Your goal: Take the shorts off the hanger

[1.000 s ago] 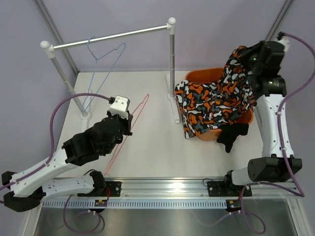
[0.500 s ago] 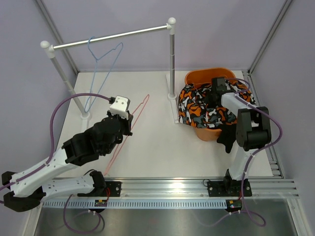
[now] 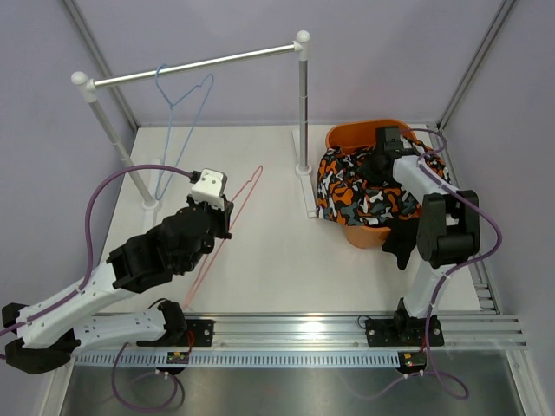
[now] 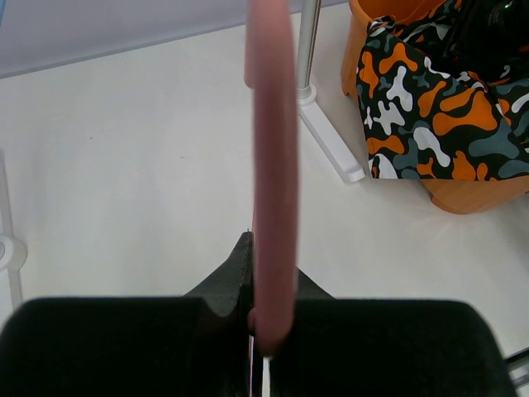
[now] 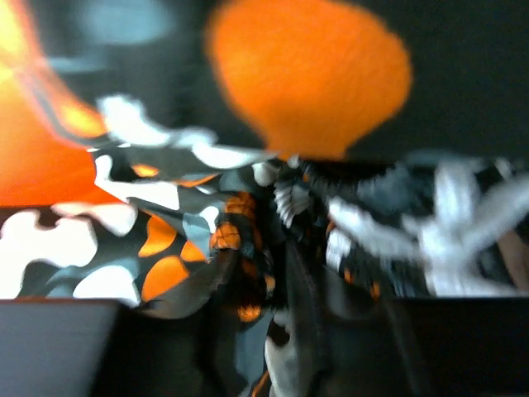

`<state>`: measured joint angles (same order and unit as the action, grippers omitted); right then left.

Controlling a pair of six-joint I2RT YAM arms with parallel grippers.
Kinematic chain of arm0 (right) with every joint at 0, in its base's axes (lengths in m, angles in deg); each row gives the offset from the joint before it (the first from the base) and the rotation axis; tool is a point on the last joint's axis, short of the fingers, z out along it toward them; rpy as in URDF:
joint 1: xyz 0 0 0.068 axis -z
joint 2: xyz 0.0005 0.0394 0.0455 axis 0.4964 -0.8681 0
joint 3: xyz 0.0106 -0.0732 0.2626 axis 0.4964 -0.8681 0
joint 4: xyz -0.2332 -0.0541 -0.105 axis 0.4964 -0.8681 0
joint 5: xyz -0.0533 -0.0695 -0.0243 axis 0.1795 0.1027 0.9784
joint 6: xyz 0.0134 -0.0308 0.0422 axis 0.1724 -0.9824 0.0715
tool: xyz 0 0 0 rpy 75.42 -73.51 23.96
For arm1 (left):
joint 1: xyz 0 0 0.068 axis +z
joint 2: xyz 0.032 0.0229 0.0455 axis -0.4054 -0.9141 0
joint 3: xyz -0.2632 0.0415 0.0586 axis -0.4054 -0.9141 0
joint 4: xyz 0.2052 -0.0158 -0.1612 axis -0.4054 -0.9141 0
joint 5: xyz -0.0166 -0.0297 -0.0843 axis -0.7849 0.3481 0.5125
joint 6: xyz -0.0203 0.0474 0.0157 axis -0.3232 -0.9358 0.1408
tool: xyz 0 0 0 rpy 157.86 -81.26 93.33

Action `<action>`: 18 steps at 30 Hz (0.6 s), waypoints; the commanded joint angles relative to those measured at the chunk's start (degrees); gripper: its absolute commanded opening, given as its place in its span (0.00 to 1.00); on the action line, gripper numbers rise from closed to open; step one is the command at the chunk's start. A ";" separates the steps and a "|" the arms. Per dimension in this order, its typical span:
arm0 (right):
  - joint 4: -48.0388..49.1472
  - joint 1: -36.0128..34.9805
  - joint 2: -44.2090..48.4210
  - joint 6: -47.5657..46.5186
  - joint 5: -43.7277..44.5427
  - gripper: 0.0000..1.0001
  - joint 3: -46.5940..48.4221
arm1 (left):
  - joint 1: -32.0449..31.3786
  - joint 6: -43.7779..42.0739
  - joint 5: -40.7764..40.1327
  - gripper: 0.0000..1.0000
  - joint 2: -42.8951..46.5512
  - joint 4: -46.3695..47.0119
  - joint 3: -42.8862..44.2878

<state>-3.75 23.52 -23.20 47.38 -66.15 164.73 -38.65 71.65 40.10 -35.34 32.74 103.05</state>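
Observation:
The camouflage shorts [image 3: 351, 192] lie bunched in the orange basket [image 3: 355, 133] at the right and spill over its left rim. My right gripper [image 3: 380, 163] is down in the basket, opening on a fold of the camouflage shorts [image 5: 165, 240]; the right wrist view is blurred. The black shorts [image 3: 406, 239] hang over the basket's near rim. My left gripper [image 3: 223, 217] is shut on a thin pink hanger [image 3: 232, 224], which slants across the table. In the left wrist view the pink hanger [image 4: 273, 165] runs up from between my fingers, and the camouflage shorts [image 4: 430, 107] show at the upper right.
A blue wire hanger [image 3: 180, 108] hangs bare on the clothes rail [image 3: 195, 66]. The rail's posts stand at the back left [image 3: 117, 143] and centre [image 3: 303, 113], the centre post's foot [image 4: 335, 145] close to the basket. Side walls close in the table.
My right arm has swung down from high at the right and carried the camouflage shorts into the basket, where they now lie bunched. My left arm and the pink hanger have stayed put.

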 commanded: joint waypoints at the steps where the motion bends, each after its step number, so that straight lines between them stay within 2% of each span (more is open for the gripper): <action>1: -1.07 0.53 8.33 -3.84 2.60 0.44 2.93 | -0.19 0.65 0.04 0.00 0.09 1.56 0.89; 3: -0.90 0.53 12.18 -6.30 1.99 0.57 3.20 | -0.19 0.65 0.13 0.00 -0.09 1.74 0.89; 6: -1.25 0.35 17.19 -8.24 1.64 0.68 3.12 | -0.28 0.56 0.13 0.00 -0.18 1.83 0.98; 9: -1.95 -0.17 21.85 -9.65 2.16 0.75 2.24 | -0.19 0.47 0.13 0.00 -0.18 1.74 1.15; 13: -3.09 -2.71 26.96 -11.49 2.69 0.76 -0.57 | -0.28 0.47 0.13 0.00 -0.18 1.65 1.42; 18: -5.38 -15.36 33.91 -13.96 10.67 0.76 -4.18 | -0.28 0.47 -0.05 0.00 -0.09 1.65 1.24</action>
<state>-6.24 14.91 7.56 36.38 -60.90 162.61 -38.65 71.65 40.10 -35.67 32.74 103.05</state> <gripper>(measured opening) 0.757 0.053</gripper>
